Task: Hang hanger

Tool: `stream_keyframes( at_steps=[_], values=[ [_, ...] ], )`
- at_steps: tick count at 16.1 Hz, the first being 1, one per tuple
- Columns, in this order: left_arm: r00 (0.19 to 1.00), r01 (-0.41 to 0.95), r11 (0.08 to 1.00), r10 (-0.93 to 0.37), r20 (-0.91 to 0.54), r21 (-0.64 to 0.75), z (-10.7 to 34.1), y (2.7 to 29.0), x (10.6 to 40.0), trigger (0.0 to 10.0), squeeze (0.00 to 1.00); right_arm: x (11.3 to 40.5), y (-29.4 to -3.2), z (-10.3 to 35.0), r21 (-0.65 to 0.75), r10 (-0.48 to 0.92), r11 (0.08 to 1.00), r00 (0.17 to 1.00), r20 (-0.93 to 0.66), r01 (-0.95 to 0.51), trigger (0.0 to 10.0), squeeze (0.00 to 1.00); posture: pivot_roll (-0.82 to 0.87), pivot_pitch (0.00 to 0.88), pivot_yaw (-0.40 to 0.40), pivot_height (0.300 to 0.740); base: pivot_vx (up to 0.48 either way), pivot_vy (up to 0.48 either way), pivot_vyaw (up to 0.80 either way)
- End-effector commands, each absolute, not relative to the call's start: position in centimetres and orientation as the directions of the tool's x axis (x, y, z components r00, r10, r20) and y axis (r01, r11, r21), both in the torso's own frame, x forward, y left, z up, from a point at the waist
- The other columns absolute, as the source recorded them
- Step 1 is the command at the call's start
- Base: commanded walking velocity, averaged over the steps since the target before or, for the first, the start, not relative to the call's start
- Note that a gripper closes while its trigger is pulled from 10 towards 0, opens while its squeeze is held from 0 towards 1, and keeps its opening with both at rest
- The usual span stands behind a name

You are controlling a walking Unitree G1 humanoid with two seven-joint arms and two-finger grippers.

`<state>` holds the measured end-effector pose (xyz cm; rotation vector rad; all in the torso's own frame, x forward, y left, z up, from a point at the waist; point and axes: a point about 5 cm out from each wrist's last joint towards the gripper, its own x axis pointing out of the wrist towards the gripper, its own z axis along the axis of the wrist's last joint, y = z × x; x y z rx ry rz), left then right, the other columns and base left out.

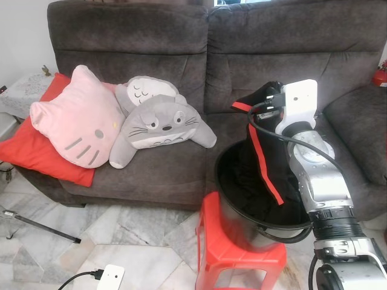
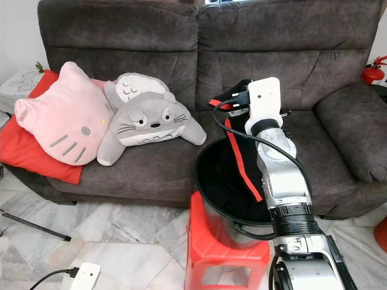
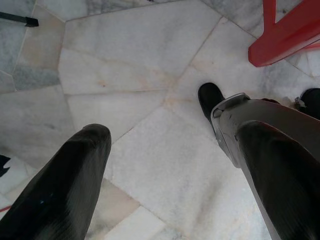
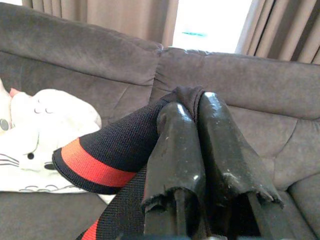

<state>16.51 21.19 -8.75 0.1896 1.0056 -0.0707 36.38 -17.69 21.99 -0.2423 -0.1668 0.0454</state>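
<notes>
My right gripper (image 4: 194, 106) is raised over the sofa seat, shut on the top fold of a black garment with a red stripe (image 1: 261, 152). The cloth hangs from the fingers (image 4: 172, 130) down into a round black basket (image 1: 225, 184). That basket rests on a red plastic stool (image 1: 233, 244) in front of the sofa. My left gripper (image 3: 165, 137) hangs idle over the marble floor, open with nothing between its fingers (image 3: 70, 180).
On the dark grey sofa (image 1: 151, 42) lie a pink cat cushion (image 1: 75, 118), grey plush toys (image 1: 160, 124) and a red cushion (image 1: 36, 154). A white plug box (image 1: 110, 278) and a black rod (image 1: 36, 225) lie on the floor. A red extinguisher (image 2: 373, 67) stands far right.
</notes>
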Motion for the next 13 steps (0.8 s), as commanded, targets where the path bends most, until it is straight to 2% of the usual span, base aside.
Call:
stream_keyframes(
  at_steps=[1, 10, 11, 12, 13],
  values=[
    [0.519, 0.148, 0.980, 0.037, -0.854, 0.132, -8.9, 21.5, 16.2, 10.0, 0.00, 36.3, -17.6, 23.2, -0.237, 0.073, 0.971, 0.978, 0.196, -0.025, 0.0, 0.00, -0.18, 0.000, 0.059, 0.740, 0.000, 0.000, 0.00],
    [0.519, 0.147, 0.980, 0.038, -0.854, 0.133, -8.9, 21.5, 16.2, 10.0, 0.00, 36.2, -17.3, 23.6, -0.236, 0.103, 0.970, 0.974, 0.201, -0.054, 0.0, 0.00, -0.18, 0.000, 0.060, 0.740, 0.000, 0.000, 0.00],
    [0.521, 0.146, 0.980, 0.041, -0.853, 0.136, -8.8, 21.6, 16.2, 10.0, 0.00, 34.7, -12.4, 21.9, -0.294, 0.408, 0.890, 0.896, 0.175, -0.348, 0.0, 0.00, -0.17, 0.000, 0.061, 0.740, 0.000, 0.000, 0.00],
    [0.521, 0.147, 0.980, 0.040, -0.852, 0.136, -8.8, 21.6, 16.2, 10.0, 0.00, 33.8, -10.4, 20.8, -0.316, 0.520, 0.831, 0.841, 0.151, -0.458, 0.0, 0.00, -0.17, 0.000, 0.061, 0.740, 0.000, 0.000, 0.00],
    [0.521, 0.147, 0.980, 0.040, -0.852, 0.135, -8.8, 21.6, 16.2, 10.0, 0.00, 33.8, -10.4, 20.8, -0.312, 0.522, 0.831, 0.840, 0.150, -0.461, 0.0, 0.00, -0.17, 0.000, 0.061, 0.740, 0.000, 0.000, 0.00]
  ],
)
